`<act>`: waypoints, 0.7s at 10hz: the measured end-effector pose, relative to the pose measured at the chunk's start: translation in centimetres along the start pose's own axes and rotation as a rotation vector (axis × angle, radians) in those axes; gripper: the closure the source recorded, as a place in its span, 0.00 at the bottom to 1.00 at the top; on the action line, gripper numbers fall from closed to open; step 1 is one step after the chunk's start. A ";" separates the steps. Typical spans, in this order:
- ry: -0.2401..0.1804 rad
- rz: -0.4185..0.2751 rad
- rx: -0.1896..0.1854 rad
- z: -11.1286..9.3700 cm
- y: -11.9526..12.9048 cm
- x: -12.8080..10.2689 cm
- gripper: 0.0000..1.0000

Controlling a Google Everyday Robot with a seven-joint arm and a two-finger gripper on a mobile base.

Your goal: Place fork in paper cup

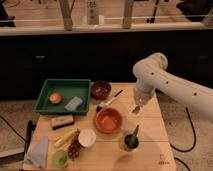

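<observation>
My gripper hangs over the right half of the wooden table, just right of the orange bowl. It is shut, and only its own dark fingertips show below it. The paper cup, small, white and round, stands upright near the front, left of the orange bowl and well to the left of and nearer than the gripper. Nothing shows inside it.
A green tray at the back left holds an orange fruit and a bluish packet. A dark bowl, a black-handled utensil, a dark green cup, a light green cup, a cloth and a brown block share the table.
</observation>
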State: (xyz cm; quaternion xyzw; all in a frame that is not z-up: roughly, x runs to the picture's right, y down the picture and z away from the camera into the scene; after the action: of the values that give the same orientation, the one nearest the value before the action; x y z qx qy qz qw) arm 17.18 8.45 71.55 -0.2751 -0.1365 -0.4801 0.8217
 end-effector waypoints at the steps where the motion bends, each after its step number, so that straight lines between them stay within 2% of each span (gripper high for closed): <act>1: -0.005 -0.035 0.001 -0.1 -0.6 -1.1 1.00; 4: -0.011 -0.203 -0.013 0.5 -2.9 -5.8 1.00; 7: 0.002 -0.271 -0.021 0.8 -3.5 -7.4 1.00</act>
State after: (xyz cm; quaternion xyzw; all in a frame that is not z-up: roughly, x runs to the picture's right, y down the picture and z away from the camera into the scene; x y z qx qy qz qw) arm 10.48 12.84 69.69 -0.2622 -0.1667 -0.5883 0.7466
